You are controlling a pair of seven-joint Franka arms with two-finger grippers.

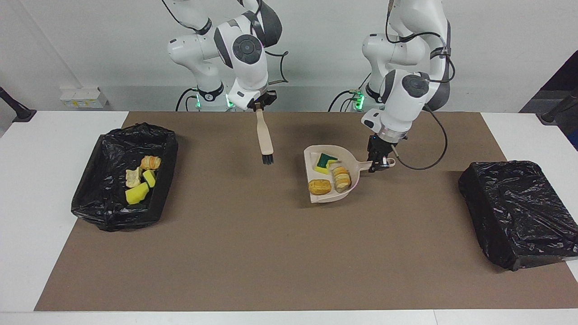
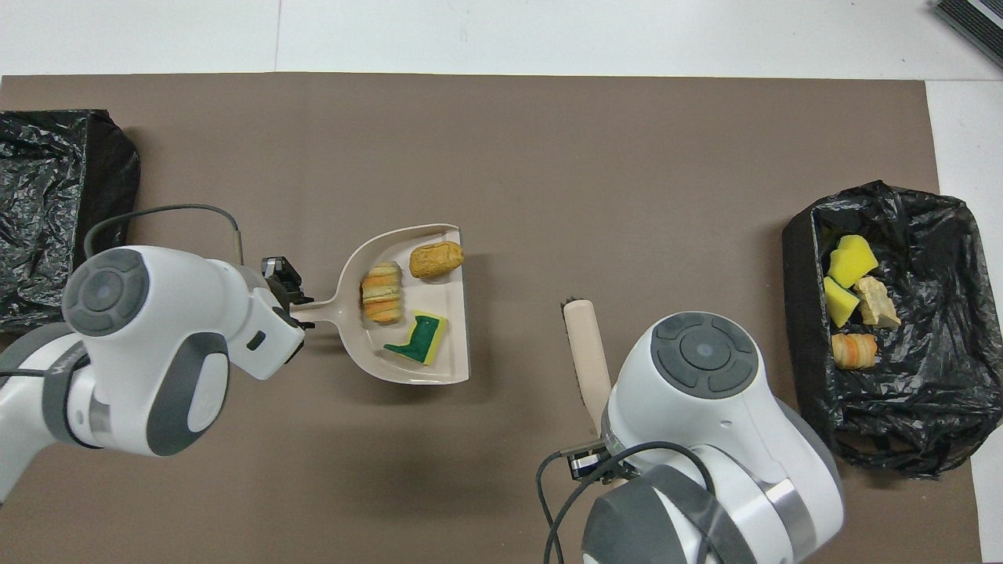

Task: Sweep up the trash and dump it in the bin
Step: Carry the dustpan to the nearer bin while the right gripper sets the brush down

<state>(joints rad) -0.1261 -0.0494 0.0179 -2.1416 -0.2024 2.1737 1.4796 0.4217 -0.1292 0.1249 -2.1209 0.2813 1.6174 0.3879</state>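
My left gripper [image 1: 378,161] [image 2: 290,294] is shut on the handle of a beige dustpan [image 1: 354,167] [image 2: 450,298] over the middle of the brown mat. In the pan lie three pieces of trash: a green-and-yellow sponge [image 1: 326,162] [image 2: 419,341], a striped bread piece [image 1: 341,177] [image 2: 382,292] and a tan bread piece [image 1: 319,186] [image 2: 436,259]. My right gripper [image 1: 258,104] is shut on the handle of a beige brush [image 1: 265,137] [image 2: 588,352], which hangs bristles down over the mat. An open black-lined bin [image 1: 169,153] [image 2: 795,266] at the right arm's end holds several scraps, among them a yellow sponge [image 1: 137,194] [image 2: 852,258].
A second bin wrapped in black bag [image 1: 519,212] [image 2: 55,219] sits at the left arm's end of the table. The brown mat [image 1: 253,253] covers most of the white table. A cable loops from the left wrist beside the dustpan handle.
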